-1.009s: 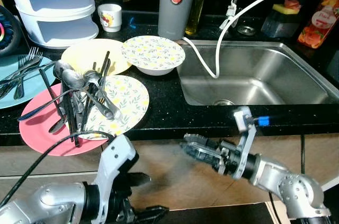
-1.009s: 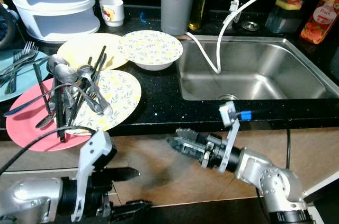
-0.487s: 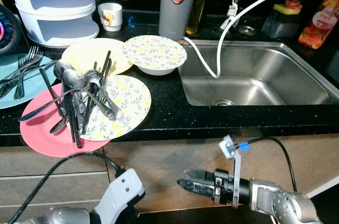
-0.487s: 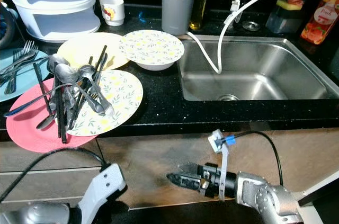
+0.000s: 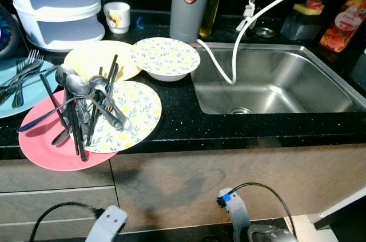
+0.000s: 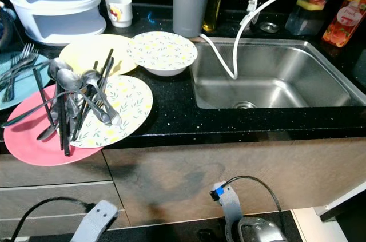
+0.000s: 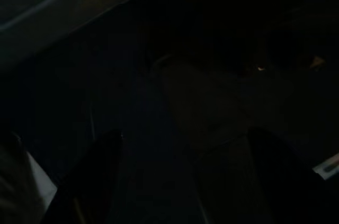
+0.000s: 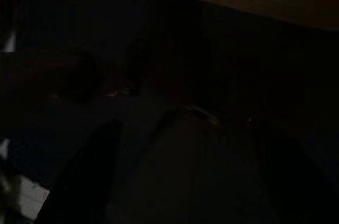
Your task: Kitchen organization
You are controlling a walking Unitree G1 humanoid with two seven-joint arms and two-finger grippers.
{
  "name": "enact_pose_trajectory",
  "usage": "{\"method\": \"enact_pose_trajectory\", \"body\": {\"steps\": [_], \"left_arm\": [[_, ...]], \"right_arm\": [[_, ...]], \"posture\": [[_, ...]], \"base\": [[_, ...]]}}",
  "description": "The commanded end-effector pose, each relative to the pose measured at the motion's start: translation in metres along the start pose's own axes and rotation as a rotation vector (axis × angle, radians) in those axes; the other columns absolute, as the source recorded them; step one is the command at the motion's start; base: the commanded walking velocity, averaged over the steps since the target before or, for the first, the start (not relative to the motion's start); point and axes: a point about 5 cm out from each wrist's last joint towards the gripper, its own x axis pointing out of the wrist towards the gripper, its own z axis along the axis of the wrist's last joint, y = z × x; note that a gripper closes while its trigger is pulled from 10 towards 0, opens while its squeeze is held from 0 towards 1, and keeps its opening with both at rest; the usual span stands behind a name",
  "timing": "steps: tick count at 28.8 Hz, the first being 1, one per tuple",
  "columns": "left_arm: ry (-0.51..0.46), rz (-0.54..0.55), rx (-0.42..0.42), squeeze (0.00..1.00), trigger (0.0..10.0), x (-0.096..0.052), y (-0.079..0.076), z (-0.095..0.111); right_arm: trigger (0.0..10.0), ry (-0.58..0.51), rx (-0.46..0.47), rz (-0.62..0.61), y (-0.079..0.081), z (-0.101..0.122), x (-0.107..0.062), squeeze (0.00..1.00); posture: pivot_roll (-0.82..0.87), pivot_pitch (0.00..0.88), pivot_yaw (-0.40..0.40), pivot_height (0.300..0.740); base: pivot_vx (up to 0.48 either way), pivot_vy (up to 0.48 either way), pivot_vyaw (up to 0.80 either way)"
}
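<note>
Both arms hang low under the table edge, wrists just peeking in at the bottom of the head views. In the dark left wrist view the left pincer (image 7: 180,181) reads as two black fingers spread apart, nothing between them; same for the right pincer (image 8: 183,181), fingers apart, empty, floor beyond.

The task's things sit up on the black table (image 5: 177,122), above and forward of both pincers. Main clutter is on the robot's left: a bundle of cutlery (image 5: 86,107), spoons and dark chopsticks, lying across a pink plate (image 5: 43,150) and a floral plate (image 5: 134,113) that overlaps it. Long axes of the pieces run mostly front-to-back, fanned a bit, handles toward the table's front edge. Behind them is a yellow plate (image 5: 91,59), and just beside that a floral bowl (image 5: 166,59). Forks (image 5: 20,73) rest on a teal plate (image 5: 11,96) at the far left. The sink (image 5: 274,82) is to the right, with a white hose (image 5: 240,42) dangling into it.

Judgement: left arm is nearer the cutlery pile, so it's the likely one to reach up and forward; a grasp across the handles, perpendicular to their front-back axis, fits best. The right arm is closer to the sink.
</note>
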Motion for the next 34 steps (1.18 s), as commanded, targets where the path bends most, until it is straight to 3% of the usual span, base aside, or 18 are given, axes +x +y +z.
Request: {"method": "enact_pose_trajectory", "body": {"steps": [1, 4, 7, 10, 12, 21, 27, 34], "left_arm": [[0.016, 0.02, -0.014, 0.0, 10.0, 0.003, 0.0, -0.007], [-0.056, 0.172, -0.122, 0.0, 10.0, 0.031, 0.011, -0.024], [-0.067, 0.206, -0.156, 0.0, 10.0, 0.041, 0.015, -0.028], [-0.073, 0.237, -0.176, 0.0, 10.0, 0.052, 0.018, -0.033], [-0.028, 0.284, -0.161, 0.0, 10.0, 0.058, 0.022, -0.041], [-0.104, 0.267, -0.125, 0.0, 10.0, 0.065, 0.028, -0.039], [-0.146, 0.266, -0.097, 0.0, 10.0, 0.063, 0.038, -0.034], [-0.193, 0.306, -0.052, 0.0, 10.0, 0.061, 0.042, -0.036]], "right_arm": [[10.0, 0.039, 0.008, -0.036, -0.003, -0.013, 0.001, 0.0], [10.0, 0.117, 0.016, -0.167, -0.003, -0.043, 0.011, 0.0], [10.0, 0.118, 0.026, -0.195, 0.0, -0.047, 0.014, 0.0], [10.0, 0.085, 0.101, -0.225, 0.006, -0.05, 0.019, 0.0], [10.0, 0.073, 0.186, -0.253, 0.011, -0.053, 0.022, 0.0], [10.0, 0.016, 0.311, -0.25, 0.037, -0.056, 0.033, 0.0], [10.0, -0.032, 0.393, -0.268, 0.039, -0.058, 0.034, 0.0], [10.0, -0.056, 0.417, -0.296, 0.035, -0.065, 0.031, 0.0]], "posture": [[0.1, 0.139, -0.078, 0.74], [0.09, 0.125, -0.086, 0.74], [0.09, 0.122, -0.085, 0.74], [0.08, 0.119, -0.085, 0.74], [0.09, 0.117, -0.081, 0.74], [0.11, 0.11, -0.016, 0.74], [0.15, 0.135, 0.047, 0.74], [0.14, 0.147, 0.094, 0.74]], "base": [[0.0, 0.0, 0.0], [0.0, 0.0, 0.0], [0.0, 0.0, 0.0], [0.0, 0.0, 0.0], [0.0, 0.0, 0.0], [0.0, 0.0, 0.0], [0.0, 0.0, 0.0], [0.0, 0.0, 0.0]]}}
